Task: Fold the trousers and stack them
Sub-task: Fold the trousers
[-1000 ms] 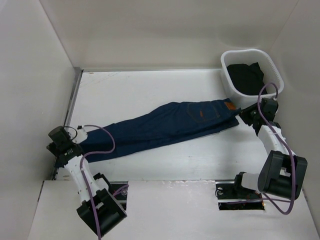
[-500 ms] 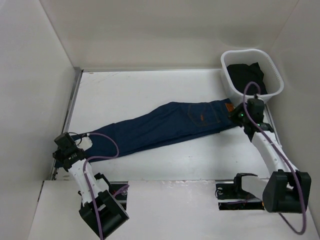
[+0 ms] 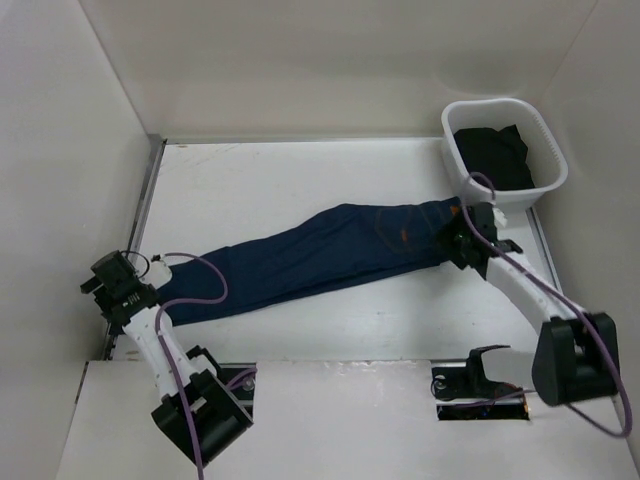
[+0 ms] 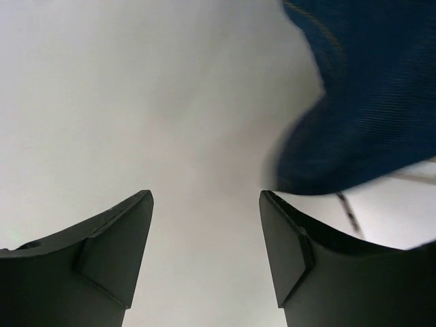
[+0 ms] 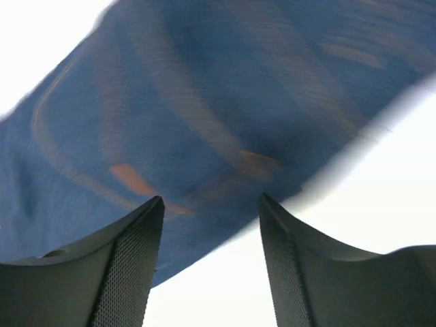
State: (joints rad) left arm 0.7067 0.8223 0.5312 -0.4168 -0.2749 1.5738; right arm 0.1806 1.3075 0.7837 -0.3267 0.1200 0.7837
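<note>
The trousers (image 3: 320, 255), dark navy denim, lie flat in a long diagonal across the white table, waist at the upper right and leg ends at the lower left. My left gripper (image 3: 130, 288) hovers just off the leg ends. In the left wrist view it (image 4: 204, 204) is open in front of the white left wall, and the trousers' hem (image 4: 361, 102) lies loose at the upper right. My right gripper (image 3: 453, 240) is over the waist end. The right wrist view shows it (image 5: 211, 204) open, with the trousers (image 5: 225, 95) and their tan stitching spread beyond the fingertips and nothing between them.
A white basket (image 3: 548, 150) stands at the back right corner with a dark garment (image 3: 490, 155) inside it, close behind my right arm. White walls enclose the table on the left, back and right.
Both grippers have opened and let go of the trousers. The right arm has swung left over the waist end. The left gripper has stayed near the leg ends.
</note>
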